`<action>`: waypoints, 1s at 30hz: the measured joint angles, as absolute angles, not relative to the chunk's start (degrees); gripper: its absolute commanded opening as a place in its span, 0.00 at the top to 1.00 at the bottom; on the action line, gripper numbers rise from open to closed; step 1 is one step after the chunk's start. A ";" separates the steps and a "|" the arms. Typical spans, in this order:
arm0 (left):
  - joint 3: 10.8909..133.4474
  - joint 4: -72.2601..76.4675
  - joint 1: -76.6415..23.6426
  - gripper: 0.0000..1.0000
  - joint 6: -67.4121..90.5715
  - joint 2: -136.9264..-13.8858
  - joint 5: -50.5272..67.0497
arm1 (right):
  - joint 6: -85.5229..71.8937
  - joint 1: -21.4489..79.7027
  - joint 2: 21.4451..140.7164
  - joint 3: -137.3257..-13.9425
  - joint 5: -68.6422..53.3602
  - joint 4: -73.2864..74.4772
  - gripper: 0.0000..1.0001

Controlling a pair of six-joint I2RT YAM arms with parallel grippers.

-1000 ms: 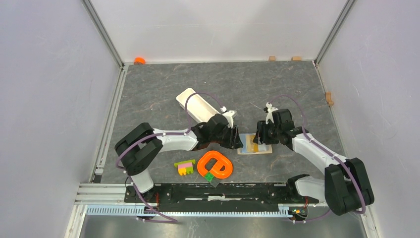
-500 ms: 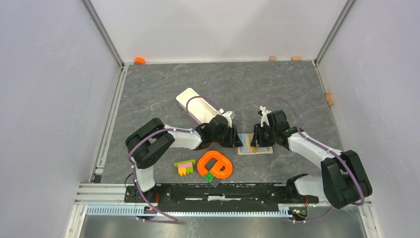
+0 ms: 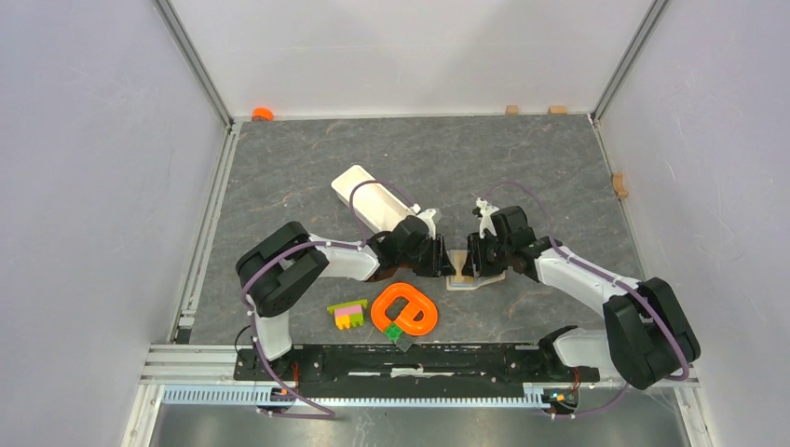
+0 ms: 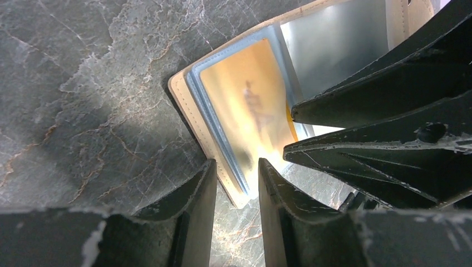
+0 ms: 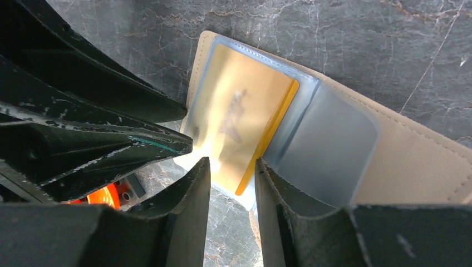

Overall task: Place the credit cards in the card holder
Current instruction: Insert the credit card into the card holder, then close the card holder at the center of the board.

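Card (image 5: 239, 119) lies in card holder (image 5: 412, 161), on table (image 3: 522, 168).

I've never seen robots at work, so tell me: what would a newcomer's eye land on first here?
In the middle of the scene, the left gripper and right gripper meet nose to nose over an open beige card holder, the left one at its left edge, the right one over its middle. An orange-gold card glows inside it. Just below them in the overhead view lies a bright orange ring toy.
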State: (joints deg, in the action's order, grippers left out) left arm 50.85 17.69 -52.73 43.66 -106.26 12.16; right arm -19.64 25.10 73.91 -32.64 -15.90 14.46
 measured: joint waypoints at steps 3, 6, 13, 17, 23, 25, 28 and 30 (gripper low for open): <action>50.74 17.78 -52.73 0.54 43.62 -106.24 12.16 | -19.66 25.21 73.89 -33.56 -15.86 15.11 0.54; 50.35 16.73 -52.73 0.42 42.96 -104.81 12.08 | -19.42 25.52 73.21 -36.25 -14.15 17.30 0.48; 51.31 7.22 -52.16 0.25 38.61 -94.32 11.70 | -17.89 19.03 66.83 -40.77 -9.02 20.69 0.39; 55.77 -3.05 -50.68 0.21 35.00 -88.03 12.08 | -17.76 10.26 63.72 -38.17 -6.72 20.43 0.42; 61.98 -17.43 -44.91 0.20 29.85 -79.29 14.87 | -18.13 1.85 62.59 -29.19 -5.76 19.97 0.46; 63.99 -21.69 -41.74 0.19 27.66 -77.30 15.90 | -18.13 1.63 63.13 -27.66 -6.07 19.94 0.48; 65.76 -25.91 -37.85 0.18 24.47 -75.61 16.08 | -18.13 1.61 64.20 -26.76 -6.79 19.16 0.50; 66.11 -27.73 -35.92 0.18 22.63 -75.18 15.99 | -18.15 1.61 64.99 -26.70 -7.29 18.09 0.52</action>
